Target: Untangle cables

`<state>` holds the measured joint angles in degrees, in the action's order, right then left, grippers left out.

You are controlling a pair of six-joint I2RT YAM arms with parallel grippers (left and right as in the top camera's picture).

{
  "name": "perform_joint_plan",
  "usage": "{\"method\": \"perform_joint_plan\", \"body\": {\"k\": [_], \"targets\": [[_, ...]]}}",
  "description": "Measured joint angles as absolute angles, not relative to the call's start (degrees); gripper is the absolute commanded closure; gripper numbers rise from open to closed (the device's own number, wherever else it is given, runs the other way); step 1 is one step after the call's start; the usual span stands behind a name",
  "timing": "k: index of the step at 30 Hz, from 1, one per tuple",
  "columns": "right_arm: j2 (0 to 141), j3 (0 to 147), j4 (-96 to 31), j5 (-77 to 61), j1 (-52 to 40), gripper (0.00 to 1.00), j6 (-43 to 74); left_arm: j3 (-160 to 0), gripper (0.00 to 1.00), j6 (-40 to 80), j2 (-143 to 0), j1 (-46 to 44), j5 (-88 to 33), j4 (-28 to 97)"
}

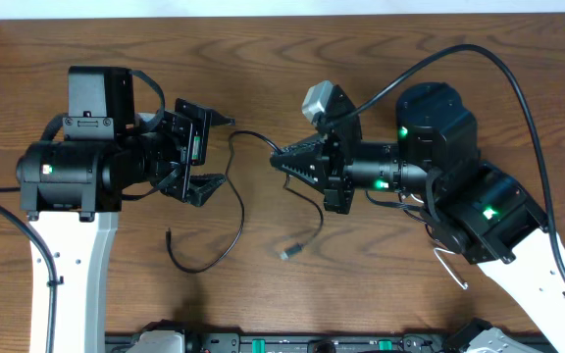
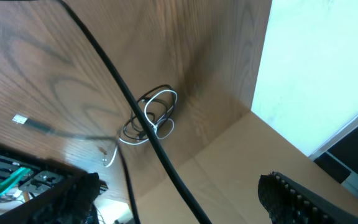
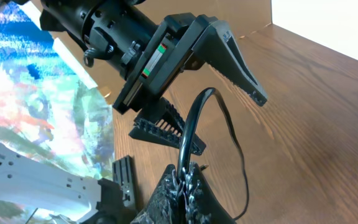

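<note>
My right gripper (image 1: 275,160) is shut on a thin black cable (image 1: 238,211). That cable runs left from the jaws and curves down the table to a free end at the lower left. In the right wrist view the shut fingers (image 3: 188,180) pinch this cable (image 3: 194,112). Its other end has a small plug (image 1: 287,255). My left gripper (image 1: 222,152) is open and empty, its fingers on either side of the cable's bend. The left wrist view shows the open jaws (image 2: 179,196) and a small knot of white and black cord (image 2: 151,118) on the wood.
A cardboard wall (image 2: 229,162) stands past the knot at the table's edge. A light plug on a dark cord (image 2: 20,119) lies at the left of that view. The left gripper's fingers (image 3: 229,56) are close in front of the right gripper.
</note>
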<state>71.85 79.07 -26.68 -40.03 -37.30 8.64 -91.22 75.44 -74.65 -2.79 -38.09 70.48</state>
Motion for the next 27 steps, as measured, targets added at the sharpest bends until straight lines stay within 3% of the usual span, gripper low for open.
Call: {"method": "perform_joint_plan", "body": {"k": [13,27], "targets": [[70.7,79.1,-19.5,-38.5,-37.3,0.99,13.8,-91.2,0.13,77.6,-74.7,-2.8,-47.9,70.4],[67.6,79.1,-16.3,-38.5,-37.3,0.99,16.5,-91.2,0.14,77.9,-74.7,-2.8,-47.8,70.4]]}}
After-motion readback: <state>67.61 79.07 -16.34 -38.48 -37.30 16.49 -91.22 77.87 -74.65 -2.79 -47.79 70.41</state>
